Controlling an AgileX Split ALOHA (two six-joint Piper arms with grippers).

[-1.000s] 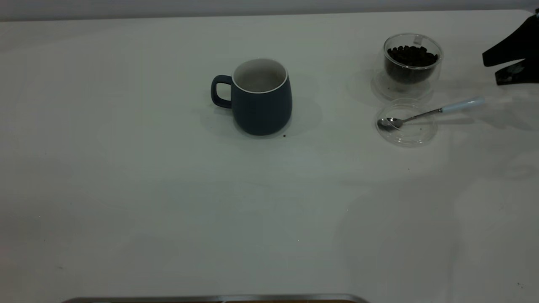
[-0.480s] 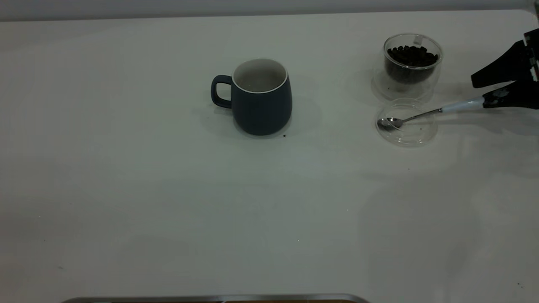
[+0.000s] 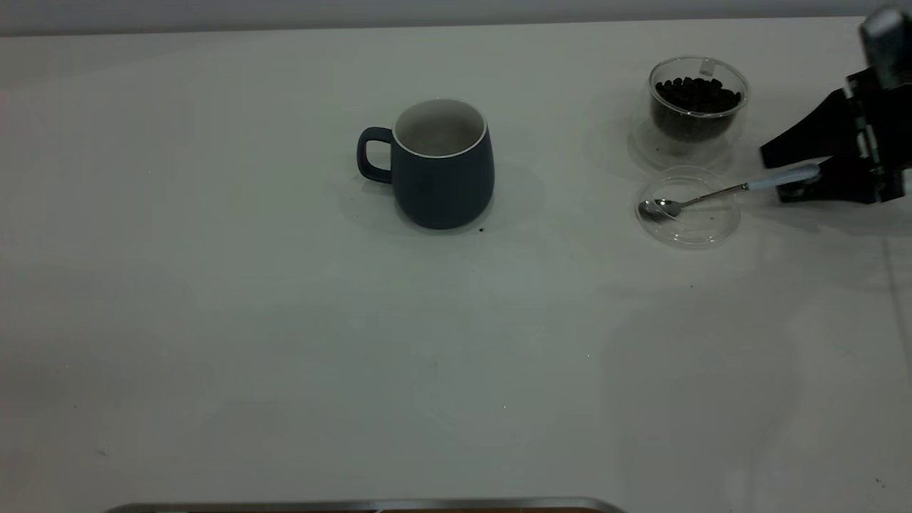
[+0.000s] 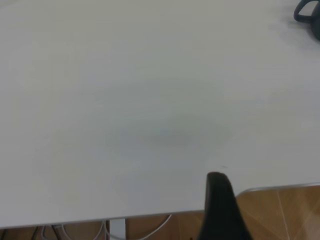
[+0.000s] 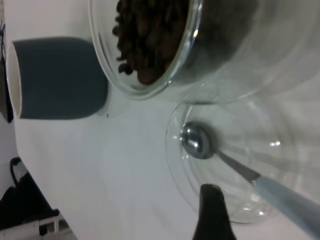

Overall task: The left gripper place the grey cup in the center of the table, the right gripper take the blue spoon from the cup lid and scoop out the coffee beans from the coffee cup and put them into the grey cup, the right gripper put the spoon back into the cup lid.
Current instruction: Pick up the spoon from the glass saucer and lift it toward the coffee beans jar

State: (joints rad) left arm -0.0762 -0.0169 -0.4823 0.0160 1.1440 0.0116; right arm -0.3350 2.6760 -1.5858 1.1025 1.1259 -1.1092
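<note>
The grey cup (image 3: 442, 167) stands upright near the table's middle, handle to the left; it also shows in the right wrist view (image 5: 60, 80). The glass coffee cup (image 3: 697, 107) with beans stands at the far right. In front of it lies the clear cup lid (image 3: 702, 226), with the spoon's bowl (image 3: 659, 208) in it. The spoon's pale blue handle (image 3: 784, 177) sticks out to the right. My right gripper (image 3: 773, 174) is open, with one jaw on each side of the handle. My left gripper (image 4: 220, 210) is away from the cup, over the table's edge.
A few stray specks lie on the white table (image 3: 285, 320), one beside the grey cup's base (image 3: 482, 230). A metal-edged strip (image 3: 356, 506) runs along the near edge. The right wrist view shows the beans (image 5: 150, 45) close above the lid (image 5: 280, 145).
My right gripper has come down and to the left from the far right edge. Its open jaws now straddle the spoon handle. Cup, lid and spoon have not moved.
</note>
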